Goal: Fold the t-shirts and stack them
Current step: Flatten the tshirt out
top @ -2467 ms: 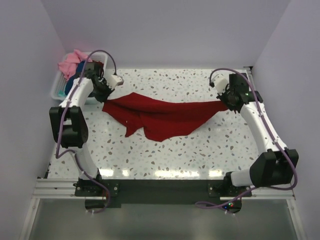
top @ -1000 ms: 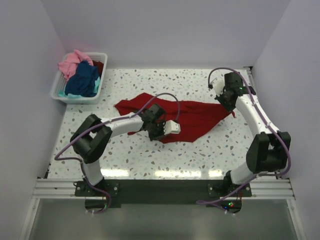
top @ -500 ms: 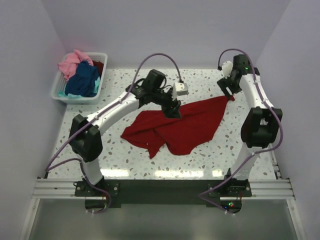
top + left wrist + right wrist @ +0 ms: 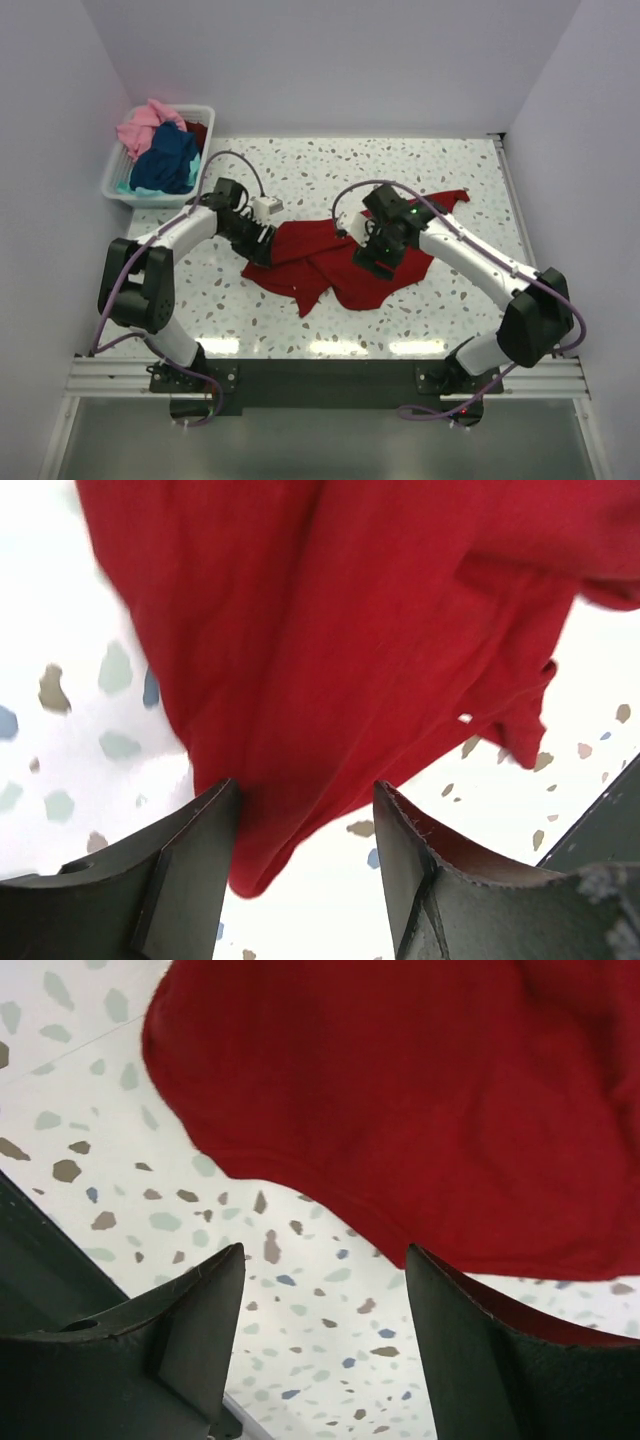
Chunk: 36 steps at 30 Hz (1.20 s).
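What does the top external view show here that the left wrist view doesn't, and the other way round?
Only top external: the white basket at the far left with the other t-shirts, and the right hand at the red t-shirt edge. Only left wrist: the left hand close up, fingers open, a cloth corner lying between them. Both: the crumpled red t-shirt on the speckled table.

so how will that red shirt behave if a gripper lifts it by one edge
Probably floppy: the red t-shirt lies crumpled in overlapping folds, so it would likely sag from one pinch. Pushed, it would probably bunch up rather than slide flat across the table.
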Tool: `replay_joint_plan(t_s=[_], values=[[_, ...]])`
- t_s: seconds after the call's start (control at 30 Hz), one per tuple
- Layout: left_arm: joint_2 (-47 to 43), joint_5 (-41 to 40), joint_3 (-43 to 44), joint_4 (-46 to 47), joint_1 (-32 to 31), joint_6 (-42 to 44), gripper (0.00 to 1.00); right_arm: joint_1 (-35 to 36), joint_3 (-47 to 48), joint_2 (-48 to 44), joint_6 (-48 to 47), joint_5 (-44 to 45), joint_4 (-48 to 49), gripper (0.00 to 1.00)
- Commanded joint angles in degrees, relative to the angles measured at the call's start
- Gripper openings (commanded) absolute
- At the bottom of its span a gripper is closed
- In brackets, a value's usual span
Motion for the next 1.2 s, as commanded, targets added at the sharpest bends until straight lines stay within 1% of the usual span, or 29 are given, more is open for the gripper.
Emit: replay_joint_plan(t_s=[0.0, 0.1, 0.13, 0.17, 0.2, 0.27, 0.3, 0.47, 0.53, 0.63, 0.67, 0.77, 0.8, 0.83, 0.93, 0.97, 1.0, 1.07, 1.1, 1.17], values=[[-1.8, -4.2, -1.6, -1.3, 0.6, -1.2, 0.62, 4.2, -2.3, 1.7, 4.7, -0.8, 2.9, 0.69], [-0.5, -7.2, -2.3, -0.9, 1.0, -2.6, 0.64, 8.2, -3.5, 3.6, 6.3, -0.6, 5.3, 0.73], [-0.2, -8.6, -2.5, -0.6, 1.1, -2.9, 0.65, 10.7, -3.6, 4.2, 7.0, -0.1, 6.1, 0.73], [-0.4, -9.4, -2.3, -0.5, 1.8, -3.3, 0.66, 14.2, -4.1, 6.2, 7.8, 2.1, 8.4, 0.75], [-0.4, -9.5, -2.3, -0.5, 2.2, -3.3, 0.66, 14.3, -4.1, 6.8, 7.8, 2.1, 9.2, 0.75], [-0.8, -9.5, -2.0, -0.8, 2.8, -3.4, 0.68, 17.2, -4.2, 8.5, 9.2, 3.9, 11.1, 0.75], [-1.0, -9.5, -1.8, -1.4, 3.3, -3.3, 0.73, 17.8, -4.3, 9.2, 9.7, 5.0, 12.9, 0.75], [-2.2, -11.4, -2.7, -1.8, 3.6, -3.5, 0.76, 21.4, -3.9, 16.2, 12.5, 9.5, 17.1, 0.75], [-1.9, -12.3, -3.4, -1.3, 3.6, -3.8, 0.76, 21.5, -3.5, 18.3, 14.1, 11.1, 17.9, 0.75], [0.1, -13.3, -4.3, 0.1, 3.6, -4.1, 0.75, 21.6, -3.5, 20.8, 14.6, 14.4, 19.1, 0.67], [0.9, -13.3, -4.3, 0.7, 3.6, -3.9, 0.74, 21.5, -3.6, 21.0, 14.4, 15.3, 19.0, 0.54], [3.5, -10.7, -3.8, 0.8, 3.6, -3.2, 0.67, 21.1, -4.9, 19.6, 11.6, 17.3, 18.5, 0.24], [4.0, -10.1, -3.5, 0.4, 3.6, -2.7, 0.62, 20.8, -5.3, 17.9, 10.8, 17.4, 18.2, 0.02], [4.4, -9.6, -2.7, 0.1, 3.6, -2.3, 0.46, 19.9, -5.5, 17.0, 9.2, 17.8, 17.8, 0.00], [2.8, -10.6, -0.3, -1.3, 4.3, 0.3, 0.23, 16.0, -4.6, 11.0, 5.9, 17.2, 15.0, 0.00], [2.4, -10.8, 0.5, -2.9, 5.0, 2.3, 0.20, 14.6, -4.0, 9.2, 5.1, 16.0, 13.2, 0.00], [2.1, -11.2, 1.6, -4.0, 5.5, 3.3, 0.14, 11.5, -3.3, 5.6, 4.3, 14.5, 11.9, 0.00], [1.1, -11.4, 4.9, -7.6, 6.5, 7.3, 0.06, 8.8, -1.3, 1.9, 1.7, 11.2, 7.3, 0.00], [0.8, -11.6, 6.9, -9.1, 6.9, 8.8, 0.00, 6.3, -0.6, -2.8, -0.3, 9.8, 5.6, 0.00], [-1.0, -12.4, 8.3, -12.7, 8.0, 13.1, 0.00, 4.6, 0.6, -7.5, -1.5, 9.4, 1.6, 0.00]])
